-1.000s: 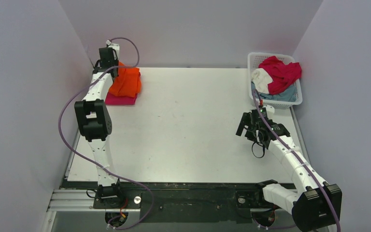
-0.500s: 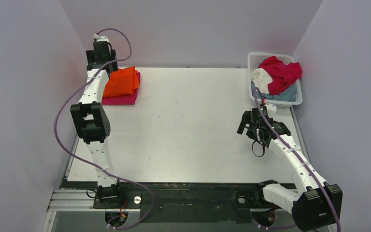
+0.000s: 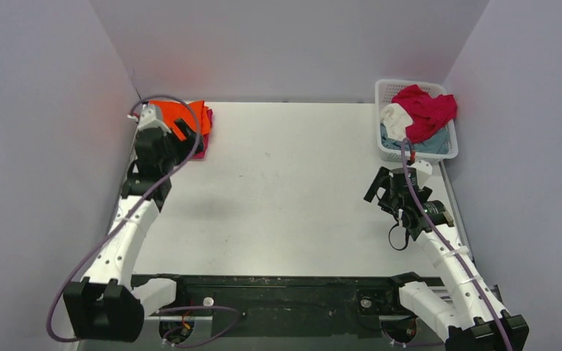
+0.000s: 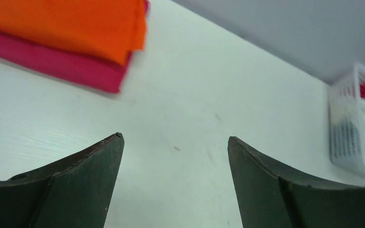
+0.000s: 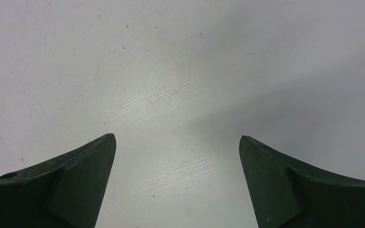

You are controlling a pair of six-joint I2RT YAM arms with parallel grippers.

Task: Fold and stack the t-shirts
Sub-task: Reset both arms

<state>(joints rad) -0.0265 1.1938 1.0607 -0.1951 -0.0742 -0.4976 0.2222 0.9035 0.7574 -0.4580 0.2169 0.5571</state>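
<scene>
Beyond left pincer [image 4: 174, 137] lies the orange t-shirt [image 4: 66, 21].

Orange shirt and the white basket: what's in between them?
Only bare white table lies between the orange t-shirt and the basket; the top view shows it.

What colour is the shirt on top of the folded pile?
The top shirt is bright orange, over a pink shirt. The left wrist view shows it best.
</scene>
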